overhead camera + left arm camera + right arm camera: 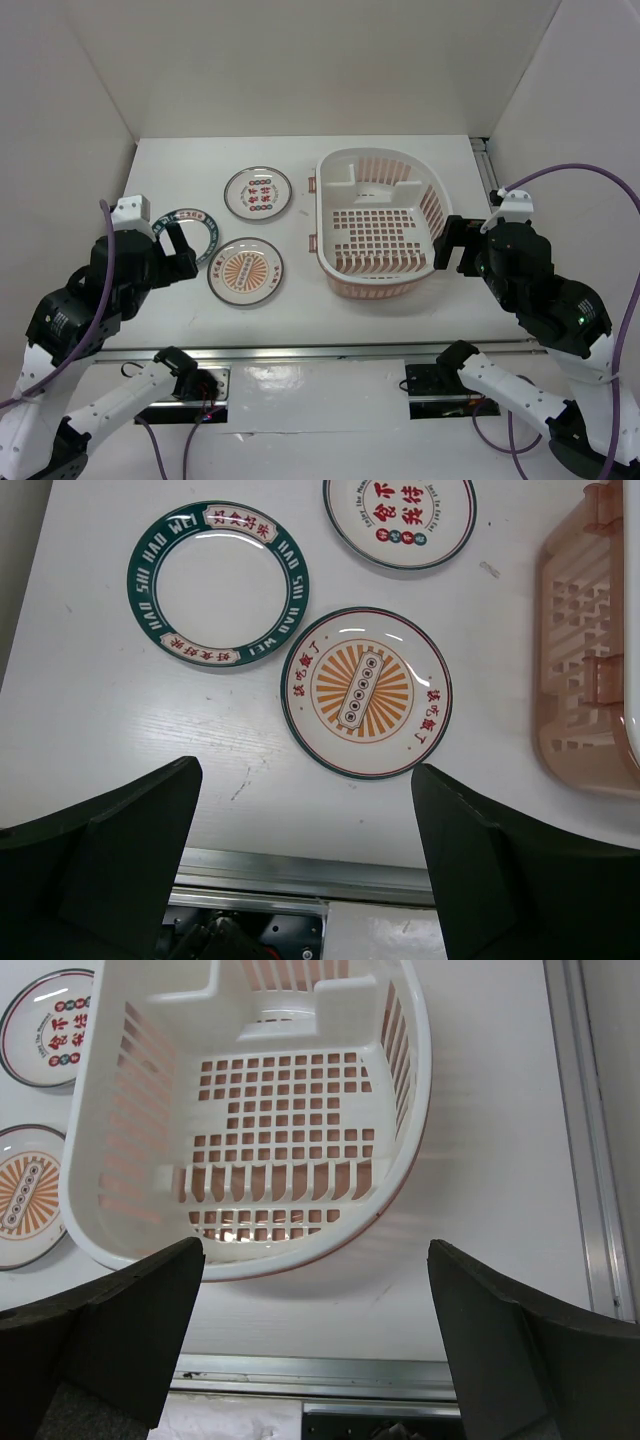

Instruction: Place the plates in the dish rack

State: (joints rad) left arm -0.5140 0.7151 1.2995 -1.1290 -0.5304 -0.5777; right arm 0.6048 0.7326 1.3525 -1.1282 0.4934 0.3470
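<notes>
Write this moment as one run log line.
plates: three on table, none loaded | dish rack: empty | left pincer: open, empty | right pincer: open, empty

On table (pixel 180 170): back plate (pixel 257 193) behind front plate (pixel 245 271); side plate (pixel 200 222) left of both, close to front plate. Dish rack (pixel 372 283) right of all three, not touching them.
</notes>
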